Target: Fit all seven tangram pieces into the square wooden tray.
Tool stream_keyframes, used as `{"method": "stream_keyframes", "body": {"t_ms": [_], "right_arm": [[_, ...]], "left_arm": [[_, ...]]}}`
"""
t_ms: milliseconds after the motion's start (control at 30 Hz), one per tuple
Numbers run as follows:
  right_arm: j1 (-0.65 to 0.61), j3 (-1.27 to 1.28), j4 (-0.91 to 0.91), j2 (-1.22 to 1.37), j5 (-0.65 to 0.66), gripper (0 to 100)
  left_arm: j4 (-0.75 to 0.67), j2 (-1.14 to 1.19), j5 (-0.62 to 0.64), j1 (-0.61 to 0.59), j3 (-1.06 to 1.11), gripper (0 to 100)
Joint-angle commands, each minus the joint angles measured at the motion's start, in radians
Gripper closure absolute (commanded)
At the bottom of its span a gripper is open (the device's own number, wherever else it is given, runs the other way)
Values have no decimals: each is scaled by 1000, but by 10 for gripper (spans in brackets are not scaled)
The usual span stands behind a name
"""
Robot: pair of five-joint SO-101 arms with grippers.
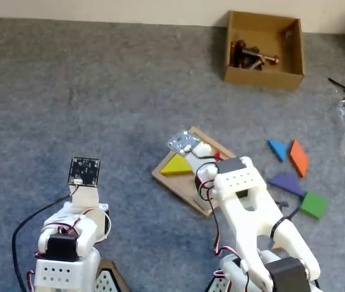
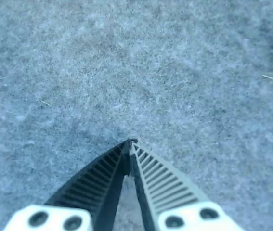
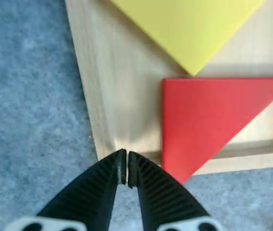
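Starting at the square wooden tray: you have it lying corner-on near the middle of the grey felt, partly under the right arm's wrist. Inside lies a yellow triangle, and beside it a red triangle, their tips nearly meeting; one corner of the red piece rides over the tray's rim. Your right gripper hangs over the tray's outer edge just beside that red corner, fingertips together with nothing between them. On the felt outside the tray, beyond the right arm, sit a blue triangle, an orange parallelogram, a purple triangle and a green square. Your left gripper is over bare felt, well apart from the tray, fingers closed on nothing. A cardboard box sits at the far edge.
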Motion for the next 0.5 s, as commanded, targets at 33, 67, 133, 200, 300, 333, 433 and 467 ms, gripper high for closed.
{"method": "stream_keyframes", "body": {"t_ms": [33, 67, 133, 200, 300, 333, 433, 467], "right_arm": [[2, -1, -65, -36, -8, 989], [13, 1, -85, -36, -8, 989], [39, 1, -108, -36, -8, 989], [67, -4, -119, -36, -6, 989], [96, -4, -120, -36, -6, 989], [99, -1, -120, -36, -6, 989], [101, 1, -125, -36, -6, 989], [101, 1, -125, -36, -6, 989]], "left_arm": [[-2, -7, 8, 15, 19, 995], [-2, -7, 8, 15, 19, 995], [-2, -7, 8, 15, 19, 995], [-2, -7, 8, 15, 19, 995], [-2, -7, 8, 15, 19, 995], [-2, -7, 8, 15, 19, 995], [-2, -7, 8, 15, 19, 995], [-2, -7, 8, 15, 19, 995]]}}
